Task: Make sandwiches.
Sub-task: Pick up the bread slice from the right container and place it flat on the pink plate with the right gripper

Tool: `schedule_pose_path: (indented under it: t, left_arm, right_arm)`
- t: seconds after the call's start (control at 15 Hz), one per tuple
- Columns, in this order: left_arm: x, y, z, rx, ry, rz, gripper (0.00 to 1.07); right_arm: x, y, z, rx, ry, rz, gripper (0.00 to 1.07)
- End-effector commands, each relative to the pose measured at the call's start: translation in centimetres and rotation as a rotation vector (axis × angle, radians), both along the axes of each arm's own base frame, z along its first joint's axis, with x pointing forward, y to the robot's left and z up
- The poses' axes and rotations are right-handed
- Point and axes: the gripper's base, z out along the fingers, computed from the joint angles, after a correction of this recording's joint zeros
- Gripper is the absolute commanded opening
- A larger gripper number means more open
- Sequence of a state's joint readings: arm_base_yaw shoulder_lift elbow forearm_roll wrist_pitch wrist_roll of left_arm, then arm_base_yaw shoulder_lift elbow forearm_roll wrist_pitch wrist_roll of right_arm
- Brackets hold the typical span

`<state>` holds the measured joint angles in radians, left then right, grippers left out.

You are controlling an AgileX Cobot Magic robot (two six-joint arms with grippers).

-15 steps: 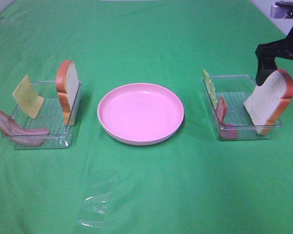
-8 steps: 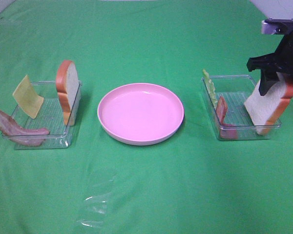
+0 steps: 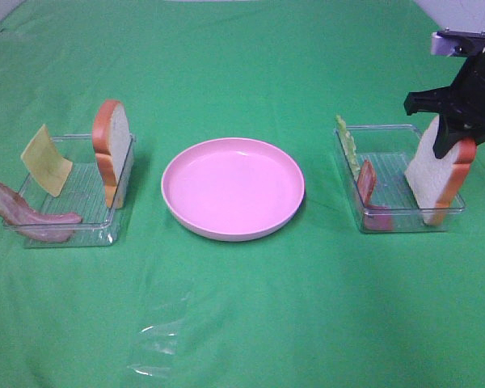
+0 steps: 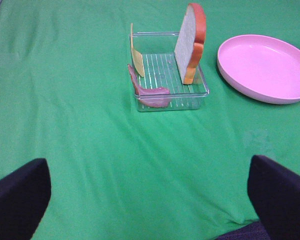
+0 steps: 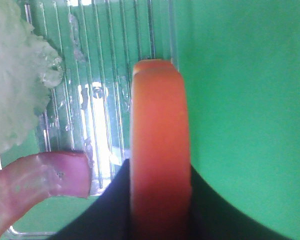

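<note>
We saw right hand (image 3: 454, 131) clamped on bread slice (image 3: 435, 176) top crust, slice upright in tray (image 3: 398, 220) right of pink plate (image 3: 233, 187). Left hand (image 4: 150, 200) wide, empty.

A clear tray (image 4: 200, 92) on the green bench (image 4: 75, 150) holds a bread slice (image 4: 190, 42) standing on edge, a leaning cheese square (image 4: 136, 57) and a bacon strip (image 4: 147, 92) (one end curled upward). A pink plate (image 4: 264, 67) sits near it. The left tool (image 4: 150, 200) is spread wide.
</note>
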<state>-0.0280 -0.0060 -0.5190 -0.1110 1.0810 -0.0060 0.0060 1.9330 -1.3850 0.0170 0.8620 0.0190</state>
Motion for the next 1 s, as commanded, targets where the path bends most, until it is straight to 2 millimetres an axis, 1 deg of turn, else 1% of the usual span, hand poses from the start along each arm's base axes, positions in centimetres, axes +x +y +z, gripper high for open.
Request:
schedule_pose_path:
  t: [0.07, 0.2, 0.33, 0.47, 0.6, 0.67, 0.73, 0.8, 1.0]
  left_arm:
    - [-0.2, 0.0, 0.0, -0.006, -0.018, 0.003, 1.0]
    - [-0.2, 0.0, 0.0, -0.006, -0.018, 0.003, 1.0]
    - [-0.2, 0.0, 0.0, -0.006, -0.018, 0.003, 1.0]
    - [-0.2, 0.0, 0.0, -0.006, -0.018, 0.003, 1.0]
    - [-0.2, 0.0, 0.0, -0.006, -0.018, 0.003, 1.0]
    - [-0.2, 0.0, 0.0, -0.006, -0.018, 0.003, 1.0]
    - [-0.2, 0.0, 0.0, -0.006, -0.018, 0.003, 1.0]
    - [-0.2, 0.0, 0.0, -0.006, -0.018, 0.003, 1.0]
    - [-0.2, 0.0, 0.0, -0.006, -0.018, 0.003, 1.0]
  right_arm:
    - [-0.6, 0.1, 1.8, 0.027, -0.02, 0.003, 0.02]
    - [-0.9, 0.1, 3.6, 0.029, -0.049, 0.004, 0.02]
    - [-1.4, 0.3, 7.5, 0.048, -0.075, 0.01, 0.02]
    - [-1.5, 0.6, 11.9, 0.07, -0.155, 0.04, 0.02]
    - [-1.8, 0.9, 15.4, 0.101, -0.226, 0.059, 0.02]
    - [-1.8, 1.1, 16.0, 0.108, -0.23, 0.066, 0.02]
    - [-1.8, 1.8, 15.9, 0.099, -0.229, 0.087, 0.02]
    - [-1.8, 3.1, 15.9, 0.101, -0.23, 0.123, 0.02]
    - [-2.1, 9.3, 16.2, 0.176, -0.301, 0.244, 0.02]
